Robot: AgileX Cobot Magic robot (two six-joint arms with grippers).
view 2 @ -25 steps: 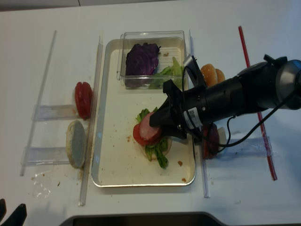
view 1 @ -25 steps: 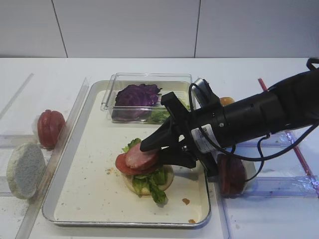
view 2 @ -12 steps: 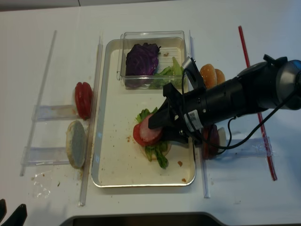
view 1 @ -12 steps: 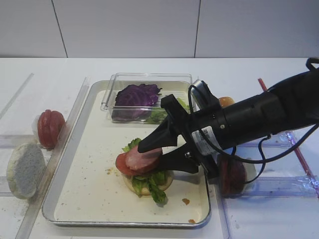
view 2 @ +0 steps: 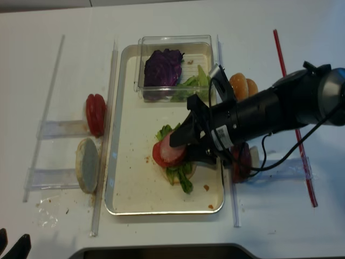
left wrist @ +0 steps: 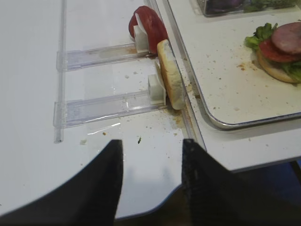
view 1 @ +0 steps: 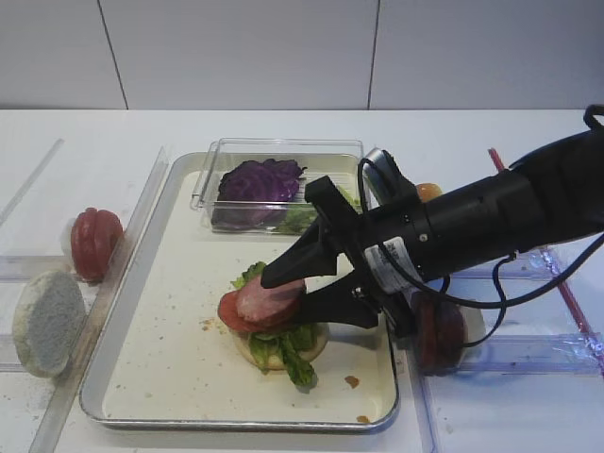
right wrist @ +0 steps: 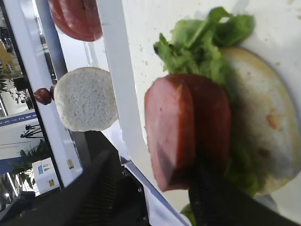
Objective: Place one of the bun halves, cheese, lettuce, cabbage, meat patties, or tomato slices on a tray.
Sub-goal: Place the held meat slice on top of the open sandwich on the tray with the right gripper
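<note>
Right end effector (view 1: 300, 288) straddles flat patty (view 1: 269, 298)

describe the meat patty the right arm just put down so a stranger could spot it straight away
Find the big metal tray; near its middle is a stacked bun half. The meat patty tops that stack: dull pinkish-brown, thick, above the glossier red tomato slice and green lettuce.

White table (view 1: 283, 127) carries tray (view 1: 142, 377), apparently acrylic racks (left wrist: 103, 101).

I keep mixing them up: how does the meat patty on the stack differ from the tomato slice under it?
The meat patty is dull pinkish-brown and thick; the tomato slice is brighter red and thinner. The patty lies on top, the tomato beneath it, peeking out left. Both are round and rest on the lettuce and bun half in the tray.
</note>
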